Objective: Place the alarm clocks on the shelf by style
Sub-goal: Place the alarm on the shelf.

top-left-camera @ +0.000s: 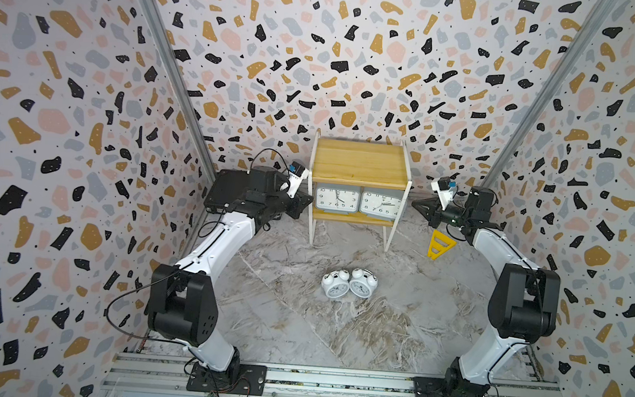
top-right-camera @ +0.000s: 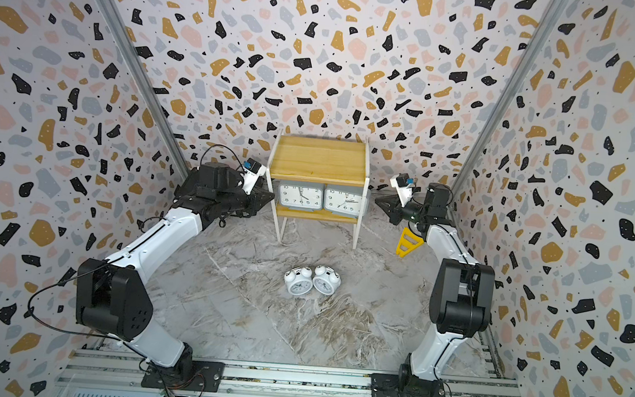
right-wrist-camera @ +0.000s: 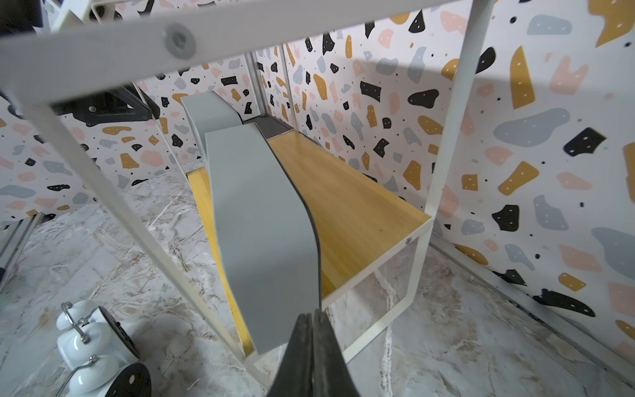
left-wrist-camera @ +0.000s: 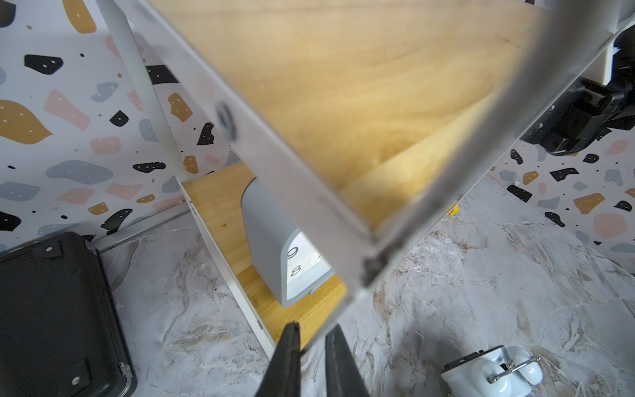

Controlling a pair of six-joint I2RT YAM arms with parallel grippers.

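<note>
Nearest me, on the grey-and-brown marble-patterned table (top-left-camera: 298, 322), the two small white round twin-bell alarm clocks (top-left-camera: 335, 284) (top-left-camera: 362, 283) are sitting side by side, touching. They are not yet shelved. They have glossy domed bells, thin wire handles, black backs and pale dials turned toward the top camera. I cannot tell whether they are standing or lying back.

Farther in, my right tool (right-wrist-camera: 312, 318) is hanging clenched and empty, its tip just beside the end of the nearer grey clock. My left tool (left-wrist-camera: 314, 330) is sitting at the shelf's opposite front corner with the jaws narrowly apart. A white leg is running toward that gap, and I cannot tell if it is being pinched.

Behind them is the two-tier shelf of yellowish wooden boards on a thin white metal frame (top-left-camera: 361, 160). Its top board is lying bare. The two grey rectangular clocks with white square faces (top-left-camera: 337, 200) (top-left-camera: 381, 204) are standing on the lower board, faces forward, with smooth matte casings and rounded edges.

I am judging the grey pair done and the round pair next. That calls for pulling one tool back from the shelf, opening it over a round clock and taking the body or handle. The domes look slick. Then it goes up to the bare top board.

A yellow triangular plastic piece (top-left-camera: 439, 244) and a flat black case (top-left-camera: 227, 192) are lying off to the sides.
</note>
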